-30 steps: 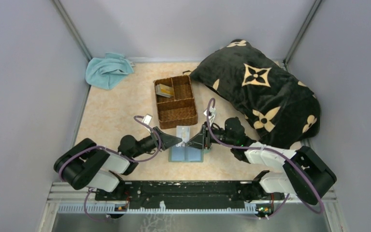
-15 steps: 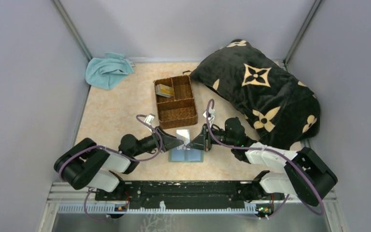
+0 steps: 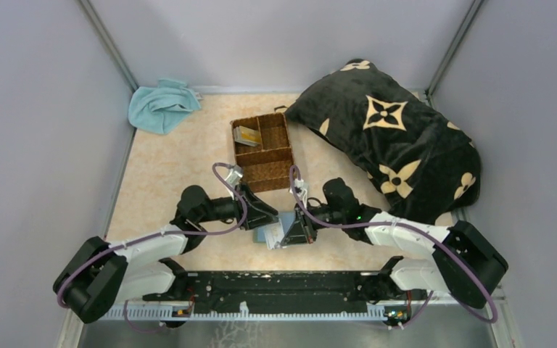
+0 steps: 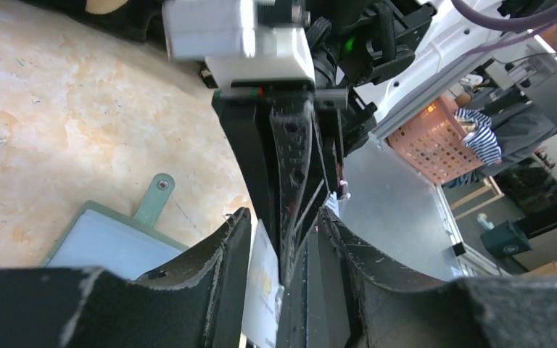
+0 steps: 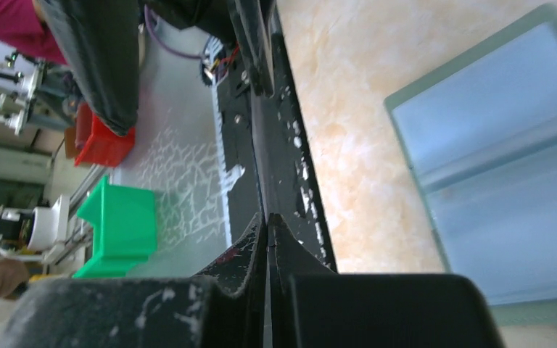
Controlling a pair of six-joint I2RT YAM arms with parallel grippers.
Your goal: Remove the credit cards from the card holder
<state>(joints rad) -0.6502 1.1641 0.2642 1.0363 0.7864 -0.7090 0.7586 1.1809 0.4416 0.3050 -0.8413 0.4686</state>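
Observation:
The card holder [image 5: 508, 181] lies open on the table, pale blue pockets up, its green strap [image 4: 156, 196] pointing away. My right gripper [image 5: 268, 217] is shut on a pale credit card [image 4: 265, 290], seen edge-on between its jaws. My left gripper [image 4: 283, 217] is open, and its fingers straddle the right gripper's tips [image 4: 288, 268] and that card without pinching it. From above, both grippers meet over the card holder [image 3: 261, 236], the left gripper [image 3: 267, 216] from the left and the right gripper [image 3: 284, 235] from the right. More credit cards [image 3: 246, 135] lie in the basket.
A brown wicker three-part basket [image 3: 263, 150] stands just behind the grippers. A large black patterned pillow [image 3: 392, 138] fills the back right. A light-blue towel [image 3: 161, 105] lies in the back left corner. Grey walls close in on three sides.
The left gripper opened off the card while the right gripper shut on it. The right gripper then shifted nearer and lower, over the card holder.

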